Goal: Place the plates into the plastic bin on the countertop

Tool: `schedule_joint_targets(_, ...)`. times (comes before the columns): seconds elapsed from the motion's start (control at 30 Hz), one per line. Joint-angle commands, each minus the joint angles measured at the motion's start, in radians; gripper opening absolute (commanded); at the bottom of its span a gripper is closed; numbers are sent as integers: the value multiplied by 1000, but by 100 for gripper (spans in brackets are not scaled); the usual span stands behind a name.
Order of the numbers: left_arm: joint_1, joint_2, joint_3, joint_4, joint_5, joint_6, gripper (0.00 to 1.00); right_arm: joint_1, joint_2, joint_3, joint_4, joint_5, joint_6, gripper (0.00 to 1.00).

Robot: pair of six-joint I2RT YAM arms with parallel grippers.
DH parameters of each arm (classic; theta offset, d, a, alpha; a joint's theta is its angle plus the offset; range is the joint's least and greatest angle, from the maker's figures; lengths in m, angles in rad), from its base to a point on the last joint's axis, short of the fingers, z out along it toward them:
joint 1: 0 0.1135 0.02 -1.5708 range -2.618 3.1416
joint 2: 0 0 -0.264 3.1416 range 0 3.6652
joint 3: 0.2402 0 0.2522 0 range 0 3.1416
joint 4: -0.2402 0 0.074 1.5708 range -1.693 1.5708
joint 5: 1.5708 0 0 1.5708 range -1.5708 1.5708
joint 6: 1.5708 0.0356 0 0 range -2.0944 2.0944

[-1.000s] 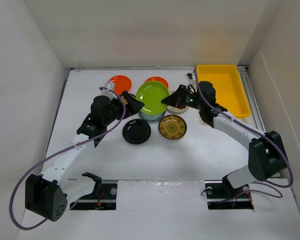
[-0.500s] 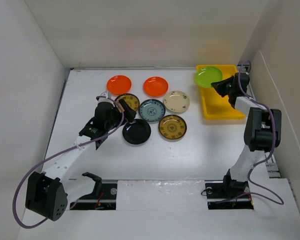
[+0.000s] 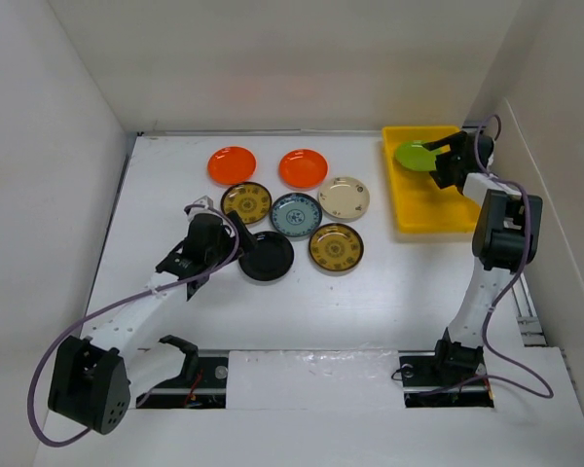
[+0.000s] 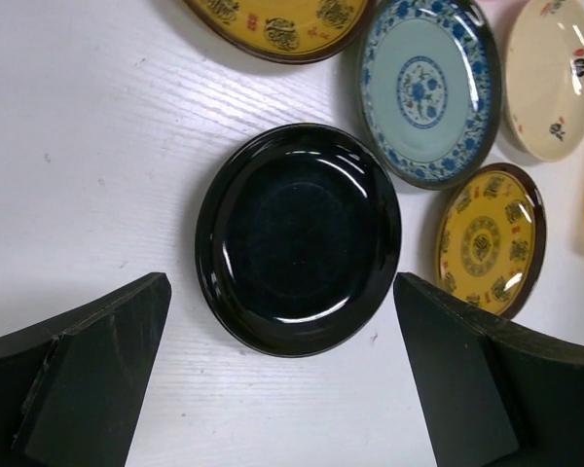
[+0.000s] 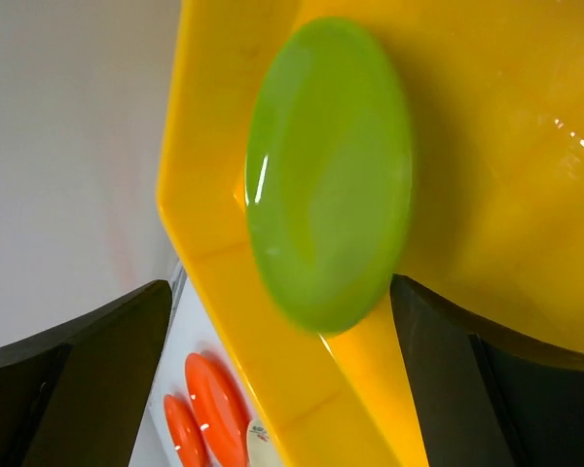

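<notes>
The yellow bin [image 3: 438, 199] is sitting in the far right corner of the bench [image 3: 370, 302], with its right rim running just beside the right wall [image 3: 555, 146]. A broad strip of bench is lying between the plate cluster and the arm bases.

The green plate [image 5: 329, 175] is lying inside the bin at its far left corner, close to the rim. It is looking glossy, tilted and slightly blurred. The right hand [image 3: 446, 161] is hovering over the bin beside it, fingers spread wide and pinching nothing.

The black plate [image 4: 297, 238] is lying flat on the bench, shining, just beside the blue-patterned plate [image 4: 428, 88] and a gold-patterned plate [image 4: 489, 241]. The left hand [image 4: 279, 287] is hanging over it with fingers spread about as wide as the plate, one at each side, gripping nothing.
</notes>
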State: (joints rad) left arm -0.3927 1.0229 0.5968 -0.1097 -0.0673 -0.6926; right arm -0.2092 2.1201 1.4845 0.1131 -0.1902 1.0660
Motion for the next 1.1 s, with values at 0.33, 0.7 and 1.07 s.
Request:
schedule_joint_targets(0.33, -2, 173, -40, 105, 38, -82, 98, 120, -498, -259, -30, 58, -61, 100)
schedule_joint_targets(0.7, -2, 368, -25, 157, 38, -114, 34, 246, -876, -530, -30, -67, -98, 100)
schedule_joint_targets(1.07, -2, 117, -5, -16, -35, -153, 0, 309, -1059, -586, -30, -226, -222, 100)
